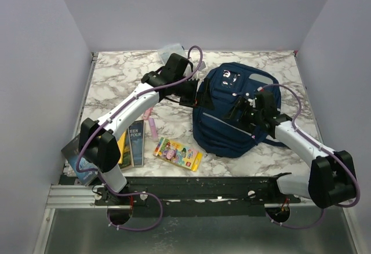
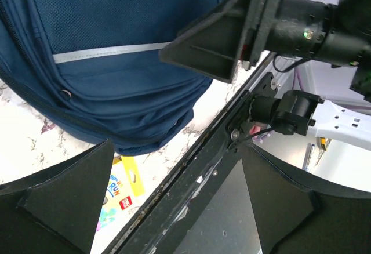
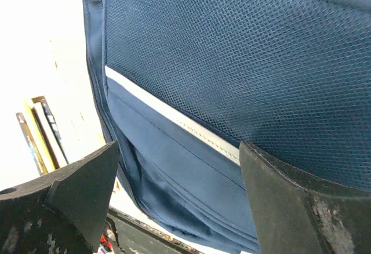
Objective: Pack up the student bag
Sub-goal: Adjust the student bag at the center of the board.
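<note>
Bag position: the student bag (image 1: pixel 220 132) lies flat at the right-centre of the marble surface (image 1: pixel 116 74), front pockets up, with an arm on either side.
Left tool: the left tool (image 2: pixel 174 204) sits at the bag's left edge with its jaws spread wide and nothing between them. It's released.
Right tool: the right tool (image 3: pixel 182 202) is over the bag's front panel. Its jaws are wide apart too, and only mesh, a grey trim line and the smooth lower panel show between them. Whether the pads touch the cloth, I cannot tell.
Handling: soft fabric, and it looks floppy, so it will probably sag and fold rather than lift as one piece. It looks fairly light, and the smooth lower panel could slip in a pinch.
Where to grip: I'd go for a zipper tab or a seam ridge at the pocket edge, with one tool pinning the body while the other pulls. The flat mesh gives little to pinch.
Waiting items: books (image 1: pixel 132 144), a colourful box (image 1: pixel 178 153) and a pink stick (image 1: pixel 152 127) lie left of the bag. A clear pouch (image 1: pixel 171 51) sits at the far edge.
Writing: one book cover reads "EEN" over "FOUR". The box carries print too small to read, and any bag label is unreadable.
</note>
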Controlling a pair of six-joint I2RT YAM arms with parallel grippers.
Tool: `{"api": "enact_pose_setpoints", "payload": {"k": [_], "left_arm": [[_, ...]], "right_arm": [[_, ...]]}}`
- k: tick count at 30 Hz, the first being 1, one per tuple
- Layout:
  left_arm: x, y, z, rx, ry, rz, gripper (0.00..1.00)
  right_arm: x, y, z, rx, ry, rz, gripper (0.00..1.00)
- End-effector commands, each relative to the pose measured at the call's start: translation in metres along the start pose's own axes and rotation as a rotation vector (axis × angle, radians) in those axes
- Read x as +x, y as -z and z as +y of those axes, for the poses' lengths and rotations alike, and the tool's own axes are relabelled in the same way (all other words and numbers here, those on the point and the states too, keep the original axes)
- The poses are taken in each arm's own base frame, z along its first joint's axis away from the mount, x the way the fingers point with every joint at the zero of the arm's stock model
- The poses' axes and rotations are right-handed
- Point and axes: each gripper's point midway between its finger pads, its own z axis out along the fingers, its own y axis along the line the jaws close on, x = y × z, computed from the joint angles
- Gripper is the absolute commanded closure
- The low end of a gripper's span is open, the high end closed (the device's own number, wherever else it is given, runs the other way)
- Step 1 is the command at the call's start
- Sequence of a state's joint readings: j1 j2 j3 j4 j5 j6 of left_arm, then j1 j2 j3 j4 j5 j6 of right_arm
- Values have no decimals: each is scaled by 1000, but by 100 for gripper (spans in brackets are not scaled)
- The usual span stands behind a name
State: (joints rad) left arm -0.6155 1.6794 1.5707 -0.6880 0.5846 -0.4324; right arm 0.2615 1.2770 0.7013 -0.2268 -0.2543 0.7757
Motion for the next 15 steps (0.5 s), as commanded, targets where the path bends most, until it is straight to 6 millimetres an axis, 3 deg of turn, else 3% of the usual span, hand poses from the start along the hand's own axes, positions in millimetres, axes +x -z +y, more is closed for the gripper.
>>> {"api": "enact_pose_setpoints", "payload": {"k": [1,6,9,12,15], "left_arm": [[-3,-2,5,-26,-6,-24,8],[-5,-2,7,-19,6,-19,8],[-5,-3,8,-22,8,-19,8],[-3,-3,6,-7,14,-10,7],[-2,-5,8,-9,18,-6,8]], "right_arm": [[-5,20,-3,60,42,-23,11],[-37,46,-62,366,-5,-180,9],[-39,56,-92,410,-121,-204,9],[-27,50,-90,347,-135,-163,11],[-4,37,-73,212,-151,-65,13]]}}
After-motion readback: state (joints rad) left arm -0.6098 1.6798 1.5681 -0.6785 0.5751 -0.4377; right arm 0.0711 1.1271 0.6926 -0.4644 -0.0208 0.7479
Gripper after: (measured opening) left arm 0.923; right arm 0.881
